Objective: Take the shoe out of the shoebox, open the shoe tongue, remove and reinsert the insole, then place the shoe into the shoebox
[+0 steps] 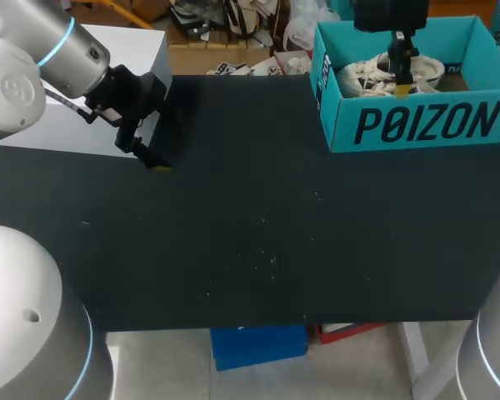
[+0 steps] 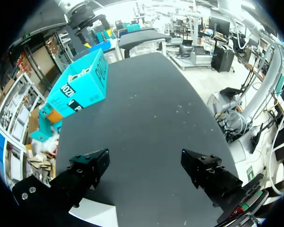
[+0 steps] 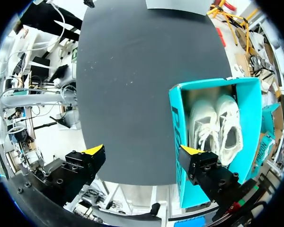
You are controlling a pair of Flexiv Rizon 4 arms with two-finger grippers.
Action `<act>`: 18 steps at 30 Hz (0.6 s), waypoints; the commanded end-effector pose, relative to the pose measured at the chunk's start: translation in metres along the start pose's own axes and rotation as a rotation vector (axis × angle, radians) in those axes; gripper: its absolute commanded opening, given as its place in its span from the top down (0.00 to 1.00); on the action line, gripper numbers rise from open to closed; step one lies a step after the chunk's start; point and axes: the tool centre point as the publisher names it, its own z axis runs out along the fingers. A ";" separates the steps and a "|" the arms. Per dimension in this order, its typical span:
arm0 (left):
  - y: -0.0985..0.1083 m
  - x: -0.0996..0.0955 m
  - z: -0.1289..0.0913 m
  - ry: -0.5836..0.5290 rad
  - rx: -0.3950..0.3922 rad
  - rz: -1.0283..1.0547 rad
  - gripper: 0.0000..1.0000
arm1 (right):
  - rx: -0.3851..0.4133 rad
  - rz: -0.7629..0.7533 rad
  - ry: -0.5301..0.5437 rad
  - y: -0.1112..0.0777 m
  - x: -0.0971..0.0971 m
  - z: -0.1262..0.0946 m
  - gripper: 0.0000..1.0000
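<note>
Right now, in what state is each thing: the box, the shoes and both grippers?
shoebox: open, no lid on it, at the far right of the table.
white shoes: both inside the shoebox, side by side, openings up.
left gripper: open, empty, over the table.
right gripper: open, empty, over the shoebox.

Black table (image 1: 250, 250), a box at each far corner.

Runs dark and matte from side to side in the head view, flecked with small pale specks (image 1: 267, 260) around the middle. Carries a teal, open-topped shoebox (image 1: 417, 125) flat at the far right corner, its long printed wall turned toward the near edge. Carries a white box (image 1: 75, 125) flat at the far left corner, well apart from the shoebox, with bare black surface between the two.
</note>
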 end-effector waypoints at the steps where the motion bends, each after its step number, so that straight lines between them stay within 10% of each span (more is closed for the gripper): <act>1: 0.000 0.000 0.000 0.000 -0.003 0.001 0.00 | -0.032 -0.012 -0.490 -0.002 0.019 0.007 0.00; 18: 0.000 0.000 0.000 0.000 -0.003 0.001 0.00 | -0.024 -0.045 -0.413 0.001 0.065 0.020 0.00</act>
